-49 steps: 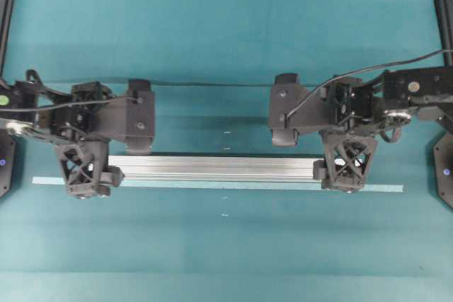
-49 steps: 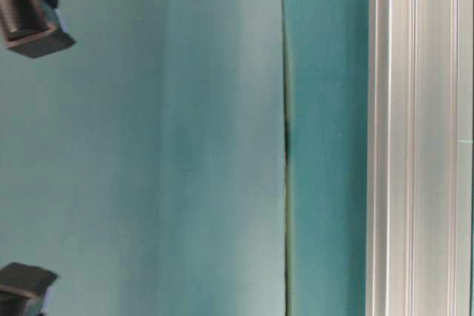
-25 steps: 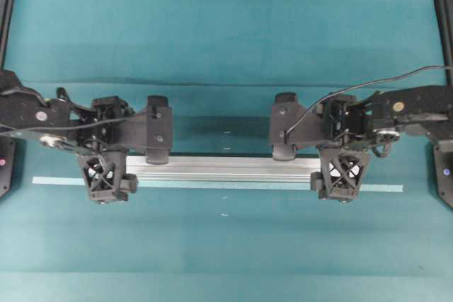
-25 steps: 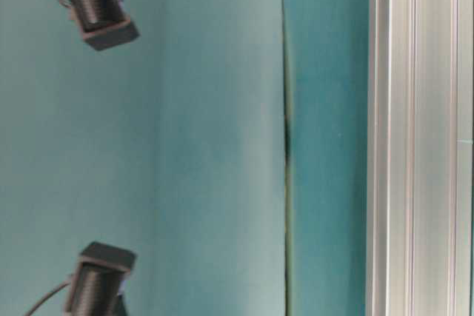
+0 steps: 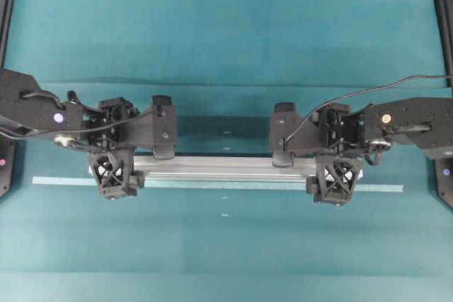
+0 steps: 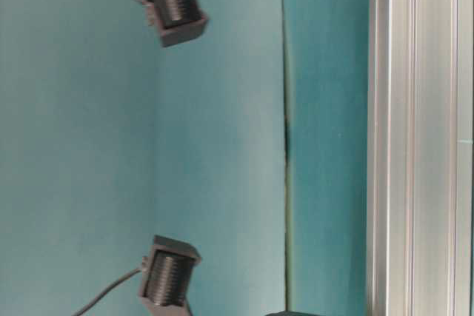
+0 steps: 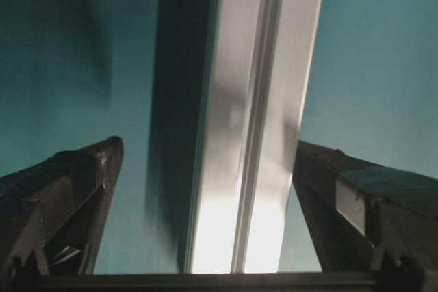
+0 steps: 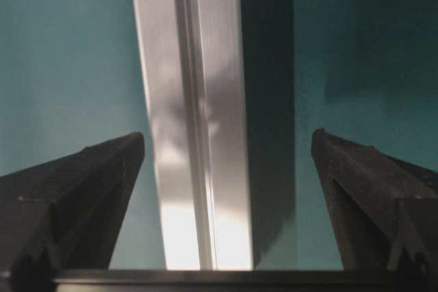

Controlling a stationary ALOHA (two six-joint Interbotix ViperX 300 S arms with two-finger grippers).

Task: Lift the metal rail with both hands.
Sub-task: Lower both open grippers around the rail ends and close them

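The metal rail (image 5: 223,168) lies flat, running left to right, with the wide-open left gripper (image 5: 113,175) and right gripper (image 5: 335,179) straddling its ends.

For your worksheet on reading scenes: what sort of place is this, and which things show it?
Probably a robotics lab test bench: two black robot arms, left gripper and right gripper, a metal rail, a teal mat.
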